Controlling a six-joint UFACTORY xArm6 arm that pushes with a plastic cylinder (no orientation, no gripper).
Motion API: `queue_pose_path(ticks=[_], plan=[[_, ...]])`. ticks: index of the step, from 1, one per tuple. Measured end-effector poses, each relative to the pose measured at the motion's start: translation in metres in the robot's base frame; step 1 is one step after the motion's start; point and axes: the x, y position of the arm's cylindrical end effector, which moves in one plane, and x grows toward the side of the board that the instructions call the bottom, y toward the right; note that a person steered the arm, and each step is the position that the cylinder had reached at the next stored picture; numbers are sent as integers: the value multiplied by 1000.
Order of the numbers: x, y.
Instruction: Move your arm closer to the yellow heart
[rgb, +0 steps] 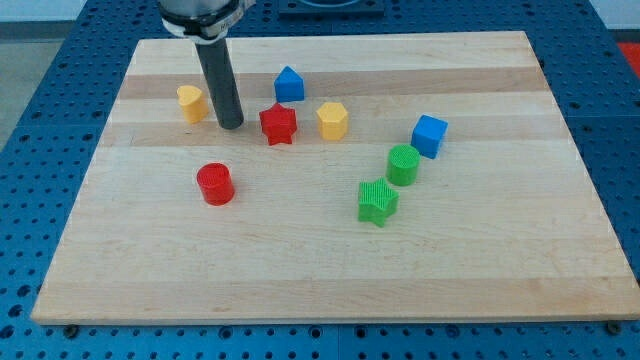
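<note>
The yellow heart (191, 102) lies near the view's top left of the wooden board (330, 270). My tip (230, 125) rests on the board just to the right of the heart and slightly lower, a small gap apart from it. The red star (278, 124) lies to the right of my tip. The dark rod rises straight up from the tip to the arm at the view's top edge.
A blue triangular block (289, 84) sits above the red star, and a yellow hexagon (332, 120) lies to its right. A red cylinder (215, 184) lies below my tip. A blue cube (429, 135), a green cylinder (403, 164) and a green star (377, 201) lie at the right.
</note>
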Motion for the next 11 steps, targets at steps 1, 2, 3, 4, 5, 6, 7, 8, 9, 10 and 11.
queue_pose_path(ticks=[1,2,3,4,5,6,7,8,9,10,11], plan=[[5,13],[5,39],[5,58],[9,43],[22,-27],[26,-96],[11,-133],[-16,-137],[-29,-122],[-40,-89],[-41,-53]])
